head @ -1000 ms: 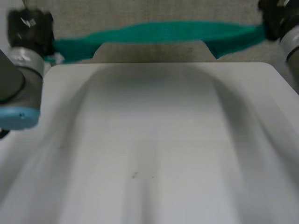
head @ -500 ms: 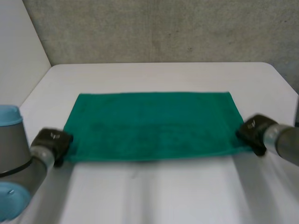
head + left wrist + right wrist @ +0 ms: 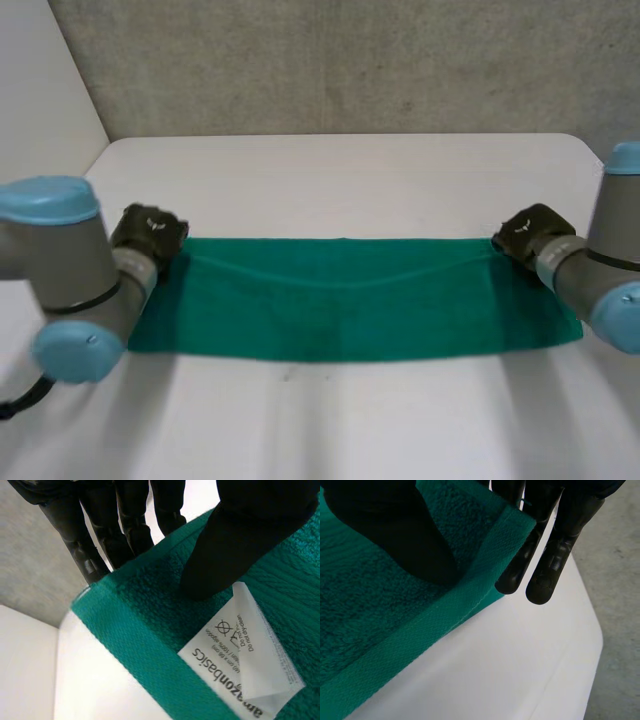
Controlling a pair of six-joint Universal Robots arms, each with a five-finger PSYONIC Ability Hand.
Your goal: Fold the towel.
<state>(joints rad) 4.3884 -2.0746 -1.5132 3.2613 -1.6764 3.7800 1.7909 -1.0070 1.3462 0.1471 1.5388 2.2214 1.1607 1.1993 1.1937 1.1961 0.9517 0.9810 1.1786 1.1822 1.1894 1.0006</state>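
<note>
Head: one towel [image 3: 350,300] lies as a band across the counter [image 3: 340,175], with bare room beyond and before it. Left wrist: left hand [image 3: 250,525] pinches a corner beside one label [image 3: 240,655]. Right wrist: right hand [image 3: 385,535] pinches the other corner's hem.

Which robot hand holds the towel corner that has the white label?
The left robot hand: the white label lies beside its thumb. The towel corner in the right robot hand is plain green.

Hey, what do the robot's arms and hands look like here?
The left arm and right arm are thick grey tubes with rounded light-blue caps. The left robot hand and right robot hand are matte black, with slim round-tipped fingers and a broader thumb; each back carries a small pale mark.
</note>
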